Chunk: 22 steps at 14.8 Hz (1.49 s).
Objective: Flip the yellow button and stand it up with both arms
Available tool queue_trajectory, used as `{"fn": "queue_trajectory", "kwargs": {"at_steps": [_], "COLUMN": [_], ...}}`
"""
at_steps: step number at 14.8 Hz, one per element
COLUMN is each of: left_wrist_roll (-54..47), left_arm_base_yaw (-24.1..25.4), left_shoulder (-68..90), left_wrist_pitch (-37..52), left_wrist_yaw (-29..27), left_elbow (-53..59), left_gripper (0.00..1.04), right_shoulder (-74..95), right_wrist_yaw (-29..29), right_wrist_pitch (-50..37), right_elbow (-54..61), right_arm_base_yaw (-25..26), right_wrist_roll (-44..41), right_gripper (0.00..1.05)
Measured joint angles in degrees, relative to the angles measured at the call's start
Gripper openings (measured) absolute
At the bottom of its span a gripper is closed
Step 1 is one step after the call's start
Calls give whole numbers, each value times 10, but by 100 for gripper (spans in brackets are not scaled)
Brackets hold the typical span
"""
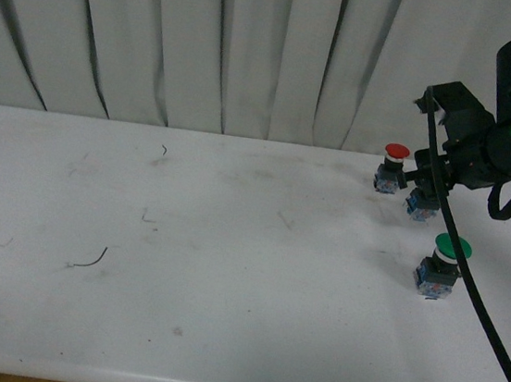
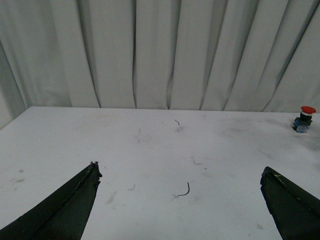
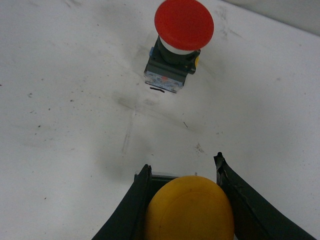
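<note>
Yellow button (image 3: 189, 207) sits between the right jaws, its cap filling the gap. Both inner faces seem pressed against it, so I judge them clenched on it (the frame edge cuts off the lower contact). Its long axis runs roughly upright, with the cap toward the right arm (image 1: 484, 149) and the blue base down at the bench (image 1: 181, 266); whether it rests there or hangs just clear I cannot tell. The flip looks done; what remains is to let go and see it stand alone. The left jaws are spread wide with nothing between them. A red button (image 3: 183, 25) stands just beyond the right jaws' tips, and a green button (image 1: 451, 257) stands off to their side.
</note>
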State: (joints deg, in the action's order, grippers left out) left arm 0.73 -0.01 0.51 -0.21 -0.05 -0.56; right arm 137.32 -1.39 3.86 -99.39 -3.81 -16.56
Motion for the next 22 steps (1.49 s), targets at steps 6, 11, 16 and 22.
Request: {"fn": "queue_trajectory", "kwargs": {"at_steps": [6, 11, 16, 22], "left_wrist_roll": [0, 0, 0, 0], "left_arm_base_yaw": [0, 0, 0, 0], "left_shoulder": [0, 0, 0, 0], "left_wrist_pitch": [0, 0, 0, 0], "left_wrist_yaw": [0, 0, 0, 0], "left_elbow": [0, 0, 0, 0], "left_gripper": [98, 98, 98, 98], "right_shoulder": [40, 40, 40, 34], "right_wrist_yaw": [82, 88, 99, 119], "right_wrist_pitch": [32, 22, 19, 16], "right_elbow": [-45, -34, -25, -14], "right_arm_base_yaw": [-14, -31, -40, -36], "right_wrist_roll": [82, 110, 110, 98], "right_gripper": [35, 35, 35, 35]}}
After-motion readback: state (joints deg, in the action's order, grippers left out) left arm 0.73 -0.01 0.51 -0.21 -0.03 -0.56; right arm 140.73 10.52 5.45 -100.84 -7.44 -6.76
